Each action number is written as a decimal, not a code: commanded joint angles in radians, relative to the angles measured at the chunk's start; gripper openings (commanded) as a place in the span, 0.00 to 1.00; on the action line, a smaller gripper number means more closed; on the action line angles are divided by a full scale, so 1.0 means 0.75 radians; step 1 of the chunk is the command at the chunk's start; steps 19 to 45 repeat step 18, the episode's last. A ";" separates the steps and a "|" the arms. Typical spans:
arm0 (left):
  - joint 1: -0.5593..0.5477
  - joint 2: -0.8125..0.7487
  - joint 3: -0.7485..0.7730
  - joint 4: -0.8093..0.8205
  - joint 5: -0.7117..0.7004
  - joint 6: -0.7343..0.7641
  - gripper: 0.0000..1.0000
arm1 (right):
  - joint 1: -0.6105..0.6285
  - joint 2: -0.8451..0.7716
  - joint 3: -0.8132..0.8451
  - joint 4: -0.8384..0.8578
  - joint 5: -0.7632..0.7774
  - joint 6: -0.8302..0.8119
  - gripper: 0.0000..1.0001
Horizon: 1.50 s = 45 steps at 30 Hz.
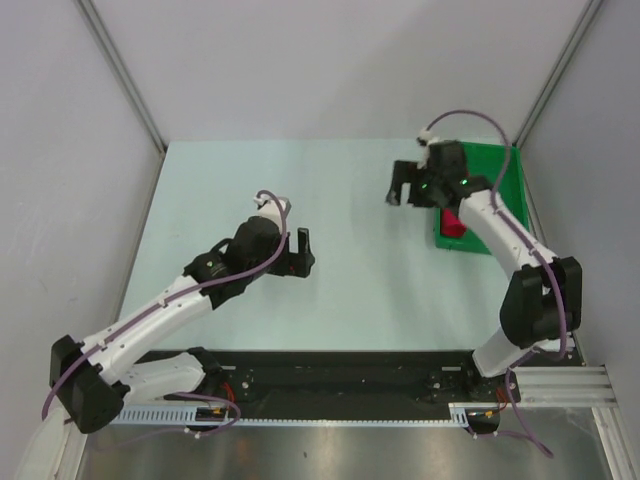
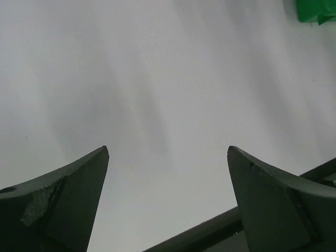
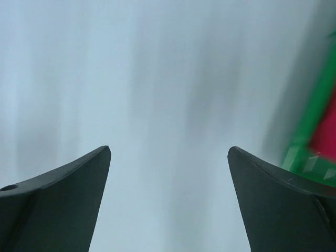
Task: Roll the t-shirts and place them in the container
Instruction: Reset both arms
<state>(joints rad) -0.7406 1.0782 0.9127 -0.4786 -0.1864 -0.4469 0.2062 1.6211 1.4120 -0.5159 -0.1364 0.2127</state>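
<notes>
Nearest, in the lower left of the top view, the left arm reaches up across the pale table. The left gripper sits a little left of the frame's centre. Its wrist view shows both fingers spread wide with only bare table between them, and a corner of the green tray far off in the upper right.

Further back, right of centre, the right gripper hangs just left of the tray. Its wrist view is blurred, but the jaws stand well apart and hold nothing, with green and red at the right edge.

Farthest, in the upper right, the t-shirt lies in the tray. Only a small crimson patch shows at the tray's near left part, because the right arm covers the rest. Whether it is bunched or folded cannot be told.

The shirt is probably light, limp and quick to slump or drag. It will not keep its shape when lifted, and one pinch would gather it into a clump. A hem or shoulder edge looks the best hold, one claw on each side, so it can be drawn out flat onto the table before rolling
</notes>
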 commanded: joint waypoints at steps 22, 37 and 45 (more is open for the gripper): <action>0.014 -0.343 -0.362 0.125 -0.069 -0.231 1.00 | 0.596 -0.433 -0.596 0.420 0.309 0.363 1.00; 0.014 -0.343 -0.362 0.125 -0.069 -0.231 1.00 | 0.596 -0.433 -0.596 0.420 0.309 0.363 1.00; 0.014 -0.343 -0.362 0.125 -0.069 -0.231 1.00 | 0.596 -0.433 -0.596 0.420 0.309 0.363 1.00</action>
